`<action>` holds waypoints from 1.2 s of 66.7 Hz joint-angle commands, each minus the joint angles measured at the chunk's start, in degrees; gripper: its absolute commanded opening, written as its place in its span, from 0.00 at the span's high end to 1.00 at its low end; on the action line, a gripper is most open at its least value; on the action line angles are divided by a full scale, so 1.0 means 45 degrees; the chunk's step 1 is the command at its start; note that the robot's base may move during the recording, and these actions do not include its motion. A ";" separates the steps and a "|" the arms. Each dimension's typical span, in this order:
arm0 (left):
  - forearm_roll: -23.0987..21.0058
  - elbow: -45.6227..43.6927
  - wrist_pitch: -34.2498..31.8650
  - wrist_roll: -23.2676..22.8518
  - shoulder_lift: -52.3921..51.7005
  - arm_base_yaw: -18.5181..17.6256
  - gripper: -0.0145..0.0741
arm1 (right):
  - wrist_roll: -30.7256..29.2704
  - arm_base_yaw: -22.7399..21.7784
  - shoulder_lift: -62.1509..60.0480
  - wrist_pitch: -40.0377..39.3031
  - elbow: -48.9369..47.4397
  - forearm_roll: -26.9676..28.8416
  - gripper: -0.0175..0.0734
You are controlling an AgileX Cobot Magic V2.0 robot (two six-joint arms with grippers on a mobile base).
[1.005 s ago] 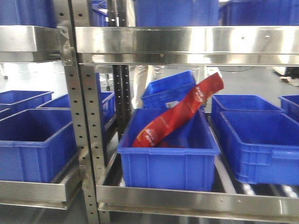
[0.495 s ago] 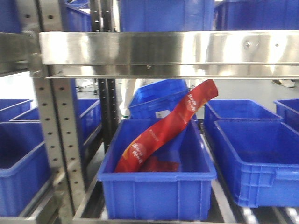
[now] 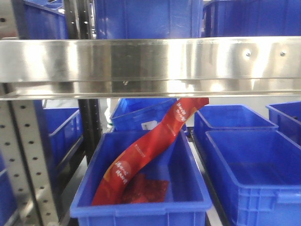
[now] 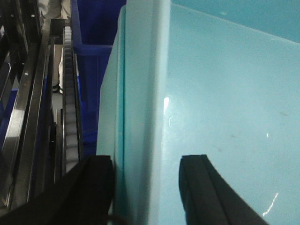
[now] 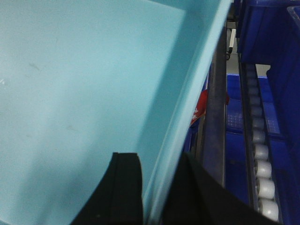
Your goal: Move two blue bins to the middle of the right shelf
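Steel rail (image 3: 150, 66) above bin (image 3: 141, 207) with red packet (image 3: 146, 150).

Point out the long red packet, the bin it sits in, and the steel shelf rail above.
red packet (image 3: 146, 155), front view, middle of the strip.
blue bin (image 3: 141, 209), front view, near rim.
steel shelf rail (image 3: 150, 61), front view, centre of the shiny front face.
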 commanded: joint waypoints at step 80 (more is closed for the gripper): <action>-0.0441 -0.0219 -0.1028 0.0333 -0.0203 -0.0091 0.96 | -0.0400 0.0025 -0.0178 -0.1060 -0.0156 -0.0013 0.98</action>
